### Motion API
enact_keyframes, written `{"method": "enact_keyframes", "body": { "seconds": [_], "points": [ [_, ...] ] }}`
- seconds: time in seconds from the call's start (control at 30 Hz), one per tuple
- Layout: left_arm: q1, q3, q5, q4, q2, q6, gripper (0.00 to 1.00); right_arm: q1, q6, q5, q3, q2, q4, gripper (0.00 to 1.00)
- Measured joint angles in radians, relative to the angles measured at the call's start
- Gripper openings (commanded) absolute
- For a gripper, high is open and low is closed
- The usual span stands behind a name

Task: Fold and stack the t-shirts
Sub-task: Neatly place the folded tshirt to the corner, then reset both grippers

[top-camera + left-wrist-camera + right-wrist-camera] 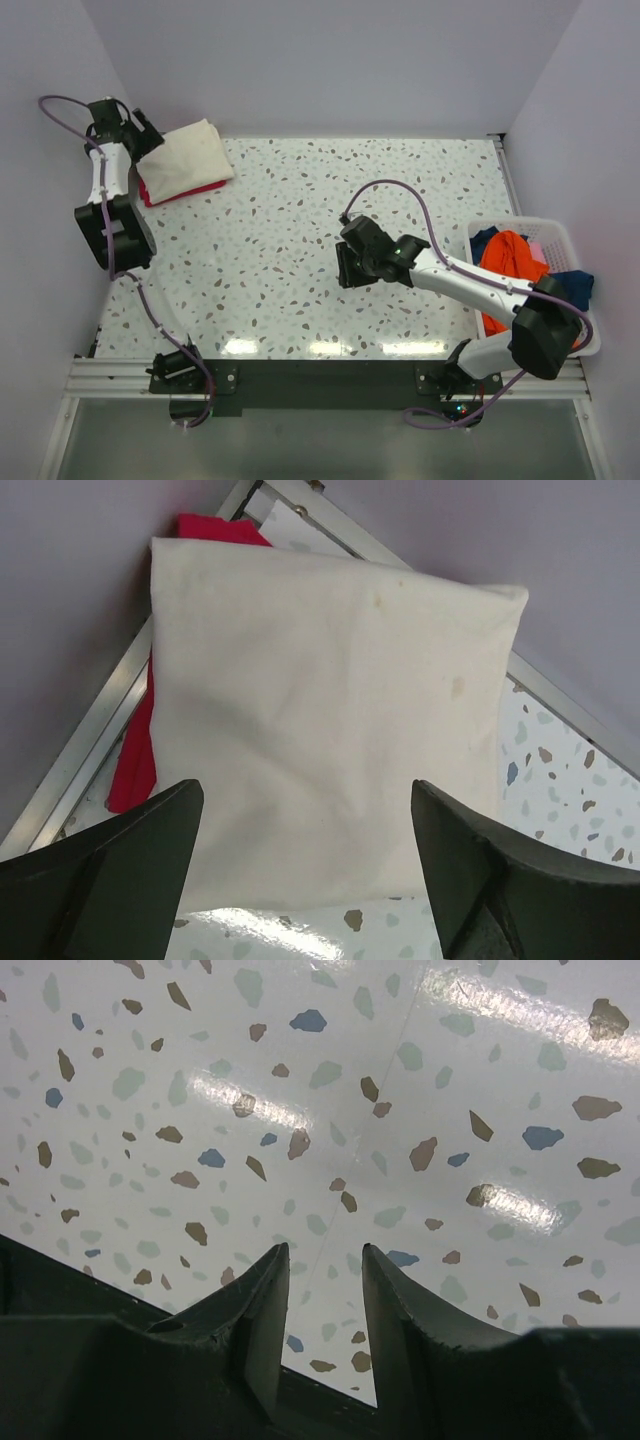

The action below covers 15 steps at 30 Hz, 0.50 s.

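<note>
- Left gripper (303, 820) stands with its fingers wide apart and nothing between them. The folded cream t-shirt (320, 710) lies flat just beyond and below the fingertips.
- The red t-shirt (135, 760) sits under the cream one, showing only as a strip on the gripper's left and a corner at the far end. The stack looks placed, so your step in hand is most likely the clean retreat.
- Keep the jaws spread while you back away, and lift before you pull towards yourself. A low drag would catch the near hem and open the fold.
- Mind the metal rail (90, 750) and the wall close on the gripper's left. Leave by swinging to the right, over bare table (450, 1080).
- The cream tee's near edge runs slightly askew to the red one. If you tidy it, nudge with one finger from the side; do not pinch again.
- Right gripper (322, 1260) hovers over speckled tabletop, fingers a narrow gap apart and holding nothing.
- The basket (560, 235) lies behind it, towards its own arm's base, with the orange t-shirt (508, 258) on top and a blue t-shirt (578, 285) over the rim.
- Widen those jaws before reaching in, and take the orange one by a single high fold so that the blue one does not come out with it.
</note>
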Motion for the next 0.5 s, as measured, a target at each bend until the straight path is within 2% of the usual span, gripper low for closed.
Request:
{"method": "enact_keyframes", "body": {
  "seconds": [0.1, 0.23, 0.5],
  "points": [
    [-0.007, -0.016, -0.011, 0.009, -0.045, 0.000, 0.90, 0.000, 0.000, 0.006, 0.000, -0.011, 0.000, 0.41],
    [-0.032, -0.109, -0.035, 0.040, -0.153, -0.003, 0.90, 0.000, -0.004, 0.024, 0.000, -0.040, 0.000, 0.42],
    [-0.182, -0.534, -0.071, 0.136, -0.497, -0.033, 0.90, -0.002, -0.013, 0.050, 0.000, -0.066, 0.006, 0.42]
  ]
}}
